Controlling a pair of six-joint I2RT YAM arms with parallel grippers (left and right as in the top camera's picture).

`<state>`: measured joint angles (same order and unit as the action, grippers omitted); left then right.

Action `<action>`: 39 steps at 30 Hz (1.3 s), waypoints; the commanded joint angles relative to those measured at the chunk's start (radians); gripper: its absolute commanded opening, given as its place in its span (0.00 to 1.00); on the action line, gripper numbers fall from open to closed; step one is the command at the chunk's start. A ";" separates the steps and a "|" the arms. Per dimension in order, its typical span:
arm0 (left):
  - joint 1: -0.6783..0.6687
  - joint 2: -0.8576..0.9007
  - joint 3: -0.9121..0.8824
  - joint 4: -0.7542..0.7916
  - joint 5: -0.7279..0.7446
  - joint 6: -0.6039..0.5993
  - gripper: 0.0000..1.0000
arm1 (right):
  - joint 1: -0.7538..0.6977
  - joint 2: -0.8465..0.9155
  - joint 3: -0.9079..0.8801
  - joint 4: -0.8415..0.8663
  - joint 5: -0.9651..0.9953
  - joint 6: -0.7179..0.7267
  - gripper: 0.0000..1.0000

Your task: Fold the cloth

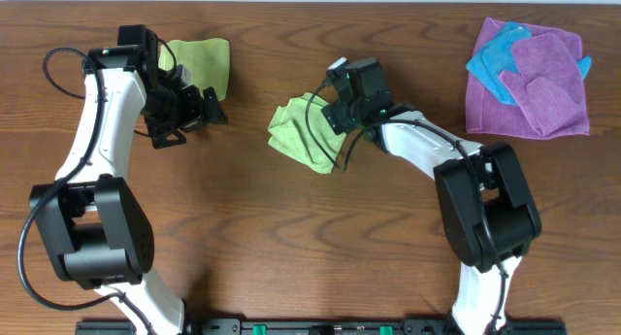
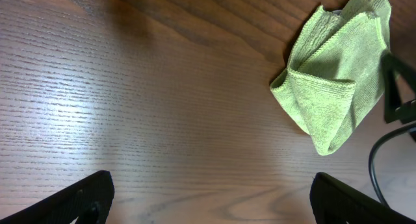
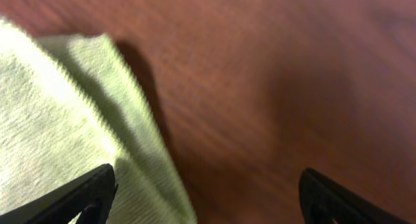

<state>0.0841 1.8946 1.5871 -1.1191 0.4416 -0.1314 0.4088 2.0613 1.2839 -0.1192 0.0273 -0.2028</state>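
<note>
Cloth lies bunched mid-table. My right gripper, jaws apart, hovers over its right edge; left gripper, also apart, hangs left. I should pinch one single-layer corner, low.

Robot lab: arms, wood-grain table.

Left arm and right arm: white shells, chunky black joints. Left claw and right claw all black, loose black cables, tiny green LED.

The right gripper hides the right edge of the green cloth overhead; its wrist view is blurred.
</note>
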 commanded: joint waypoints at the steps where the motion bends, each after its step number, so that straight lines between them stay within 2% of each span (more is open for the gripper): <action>1: 0.001 -0.018 -0.010 -0.002 0.004 -0.003 0.98 | 0.004 -0.057 0.022 -0.061 -0.122 0.098 0.94; 7: 0.001 -0.018 -0.010 0.013 0.004 -0.003 0.98 | 0.008 -0.201 0.026 -0.209 -0.355 0.347 0.84; 11: 0.001 -0.018 -0.010 0.023 0.004 -0.003 0.98 | 0.035 -0.255 0.026 -0.266 -0.407 0.499 0.77; 14: 0.001 -0.018 -0.010 0.024 0.004 -0.003 0.98 | 0.076 -0.258 0.025 -0.295 -0.402 0.541 0.70; 18: 0.001 -0.018 -0.010 0.024 0.004 0.005 0.98 | 0.147 -0.226 0.025 -0.344 -0.268 0.547 0.57; 23: 0.001 -0.018 -0.010 0.031 0.003 0.024 0.98 | 0.179 -0.175 0.025 -0.291 -0.074 0.557 0.58; 28: 0.001 -0.018 -0.010 0.031 0.003 0.043 0.98 | 0.163 -0.117 0.025 -0.187 -0.027 0.558 0.53; 30: 0.001 -0.018 -0.010 0.030 0.003 0.043 0.98 | 0.159 -0.111 0.025 -0.160 -0.035 0.573 0.45; 33: 0.001 -0.018 -0.010 0.031 0.000 0.050 0.98 | 0.163 -0.101 0.025 -0.150 -0.051 0.616 0.38; 36: 0.001 -0.018 -0.010 0.031 -0.003 0.055 0.98 | 0.181 -0.077 0.025 -0.168 -0.066 0.657 0.25; 39: 0.001 -0.018 -0.010 0.031 -0.004 0.058 0.98 | 0.206 -0.042 0.025 -0.183 -0.069 0.679 0.05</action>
<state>0.0841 1.8946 1.5860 -1.0878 0.4416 -0.0986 0.5865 1.9739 1.3048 -0.2920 -0.0372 0.4313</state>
